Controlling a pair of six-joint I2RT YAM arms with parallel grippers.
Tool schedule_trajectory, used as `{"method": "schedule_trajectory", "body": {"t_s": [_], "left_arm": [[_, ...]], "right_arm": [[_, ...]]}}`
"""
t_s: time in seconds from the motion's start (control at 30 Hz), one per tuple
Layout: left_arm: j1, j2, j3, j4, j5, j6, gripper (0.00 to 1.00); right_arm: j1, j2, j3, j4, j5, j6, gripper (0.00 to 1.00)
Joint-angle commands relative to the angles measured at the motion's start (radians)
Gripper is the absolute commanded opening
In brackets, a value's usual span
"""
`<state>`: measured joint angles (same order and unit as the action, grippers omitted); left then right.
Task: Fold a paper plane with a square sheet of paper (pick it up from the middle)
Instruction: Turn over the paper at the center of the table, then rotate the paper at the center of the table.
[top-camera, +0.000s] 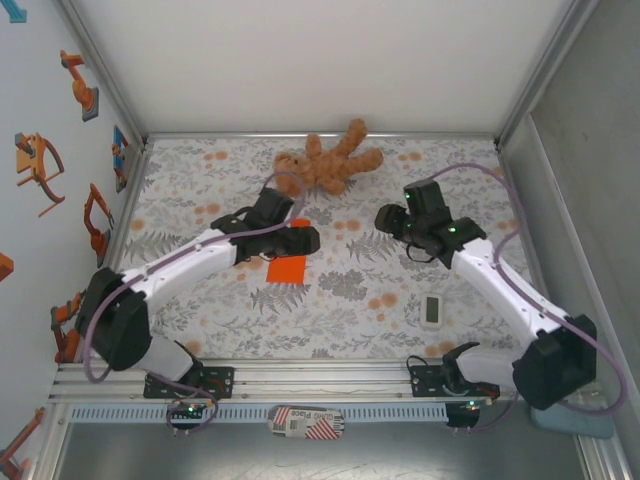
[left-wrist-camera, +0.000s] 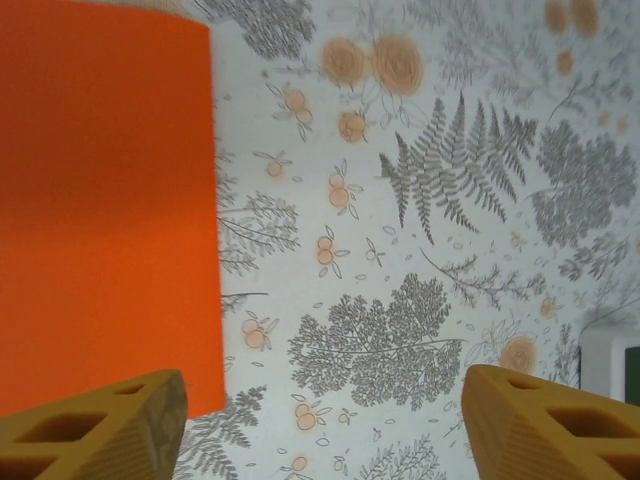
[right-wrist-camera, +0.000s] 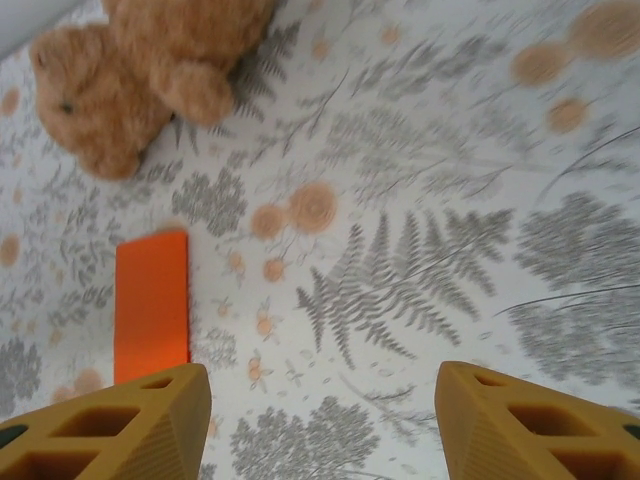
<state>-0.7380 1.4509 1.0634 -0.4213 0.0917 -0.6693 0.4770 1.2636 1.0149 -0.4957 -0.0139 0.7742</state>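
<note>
Left gripper (left-wrist-camera: 320, 430): jaws apart, empty.
Right gripper (right-wrist-camera: 318, 420): jaws apart, empty.
Square sheet of paper (left-wrist-camera: 100, 200): left of frame.
Risk: an off-centre pinch could crumple its edge.

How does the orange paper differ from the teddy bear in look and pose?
The orange paper is flat, smooth and straight-edged; the teddy bear is plump and furry. The paper is bright orange, the bear brown. The paper lies mid-table, the bear at the far edge. Both rest on the floral cloth.
</note>
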Motion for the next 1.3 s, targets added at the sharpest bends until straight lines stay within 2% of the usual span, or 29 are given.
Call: {"method": "schedule_trajectory", "body": {"t_s": [0.0, 0.23, 0.3, 0.47, 0.63, 0.97, 1.13, 1.27], "left_arm": [[0.037, -0.092, -0.07, 0.007, -0.01, -0.035, 0.78], [0.208, -0.308, -0.251, -0.023, -0.056, -0.075, 0.95], [0.253, -0.345, -0.281, -0.029, -0.056, -0.074, 0.99], [0.338, -0.397, -0.317, -0.033, -0.045, -0.069, 0.98], [0.373, -0.39, -0.325, -0.01, -0.008, -0.073, 0.97], [0.377, -0.324, -0.317, 0.033, 0.052, -0.08, 0.96], [0.377, -0.293, -0.312, 0.044, 0.09, -0.079, 0.96], [0.377, -0.279, -0.319, 0.066, 0.13, -0.078, 0.96]], "right_arm": [[0.083, 0.085, -0.008, 0.136, -0.088, 0.048, 0.58], [0.253, 0.375, 0.067, 0.38, -0.188, 0.148, 0.43], [0.286, 0.442, 0.097, 0.413, -0.199, 0.168, 0.42], [0.318, 0.581, 0.165, 0.47, -0.271, 0.209, 0.4], [0.354, 0.696, 0.248, 0.476, -0.319, 0.217, 0.38], [0.357, 0.76, 0.267, 0.412, -0.306, 0.163, 0.38], [0.35, 0.75, 0.243, 0.328, -0.282, 0.064, 0.38], [0.346, 0.688, 0.159, 0.313, -0.232, -0.083, 0.37]]}}
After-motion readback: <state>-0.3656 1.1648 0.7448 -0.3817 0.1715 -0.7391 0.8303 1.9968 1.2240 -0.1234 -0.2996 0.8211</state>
